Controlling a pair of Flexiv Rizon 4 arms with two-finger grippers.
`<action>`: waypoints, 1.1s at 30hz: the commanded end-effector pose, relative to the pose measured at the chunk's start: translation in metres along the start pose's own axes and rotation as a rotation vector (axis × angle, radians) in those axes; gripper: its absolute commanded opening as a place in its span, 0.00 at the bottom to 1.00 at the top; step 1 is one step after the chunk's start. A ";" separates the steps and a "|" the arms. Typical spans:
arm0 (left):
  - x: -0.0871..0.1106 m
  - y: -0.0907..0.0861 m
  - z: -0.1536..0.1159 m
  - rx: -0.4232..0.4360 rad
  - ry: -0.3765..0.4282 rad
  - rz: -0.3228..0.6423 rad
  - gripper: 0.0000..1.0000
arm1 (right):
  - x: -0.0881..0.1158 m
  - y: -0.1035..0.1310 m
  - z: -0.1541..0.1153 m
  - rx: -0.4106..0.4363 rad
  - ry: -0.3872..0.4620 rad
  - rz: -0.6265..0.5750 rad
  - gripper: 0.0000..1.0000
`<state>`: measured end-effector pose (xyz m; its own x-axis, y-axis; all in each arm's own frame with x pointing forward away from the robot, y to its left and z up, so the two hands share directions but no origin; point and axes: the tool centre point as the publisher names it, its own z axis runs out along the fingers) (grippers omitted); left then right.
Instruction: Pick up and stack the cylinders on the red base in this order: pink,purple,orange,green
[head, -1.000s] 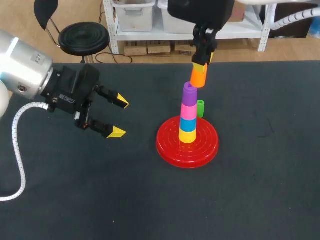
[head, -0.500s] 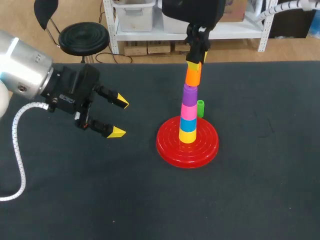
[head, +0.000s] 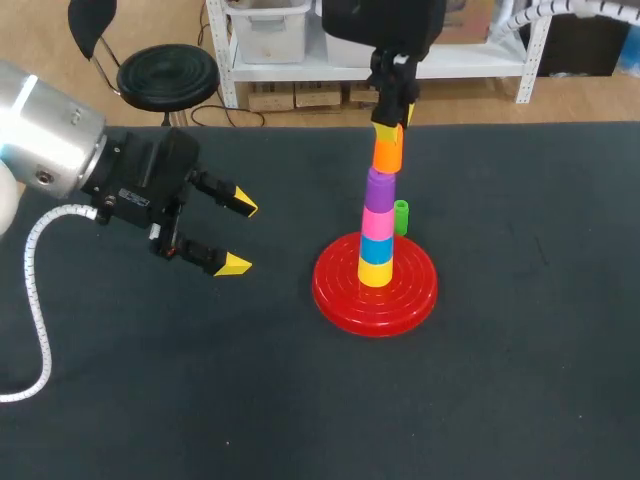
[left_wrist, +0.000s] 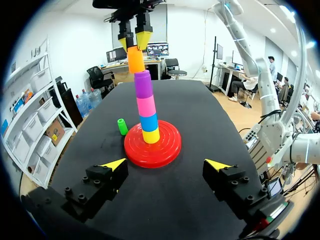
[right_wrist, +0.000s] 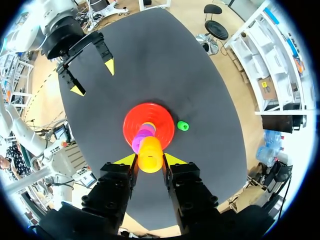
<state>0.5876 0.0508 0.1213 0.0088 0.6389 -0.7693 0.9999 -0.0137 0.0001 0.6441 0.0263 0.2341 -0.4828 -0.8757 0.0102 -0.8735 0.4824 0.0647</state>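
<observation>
**Orange step of the stacking order.** My right tool (head: 393, 122) grips the orange cylinder (head: 387, 155) from two sides, directly over the tower on the red base (head: 340, 290). From the bottom up, the tower is the yellow cylinder (head: 375, 271), blue cylinder (head: 376, 248), pink cylinder (head: 377, 220) and purple cylinder (head: 379, 187). The orange piece meets the purple top or sits just above it; I cannot tell whether it is seated.

As I judge it, the next move is to lower straight and centred, then release without tipping the tall tower. The green cylinder (head: 401, 216) stands on the bench (head: 520, 380) just behind the base, not yet stacked. My left tool (head: 240, 236) hangs wide and empty, well apart from the base. No writing is legible on any piece.
</observation>
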 end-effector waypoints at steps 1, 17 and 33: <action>0.001 0.000 0.001 -0.002 -0.002 0.002 1.00 | -0.001 -0.002 0.003 -0.006 -0.001 -0.001 0.00; 0.001 0.000 0.001 -0.002 -0.002 0.002 1.00 | -0.002 0.001 0.002 -0.002 -0.013 -0.014 0.00; 0.001 0.000 0.001 -0.002 -0.002 0.002 1.00 | -0.005 0.004 0.006 -0.003 -0.005 -0.028 0.00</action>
<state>0.5876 0.0508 0.1213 0.0088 0.6389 -0.7693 0.9999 -0.0137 0.0001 0.6425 0.0323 0.2328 -0.4590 -0.8885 0.0041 -0.8863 0.4582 0.0669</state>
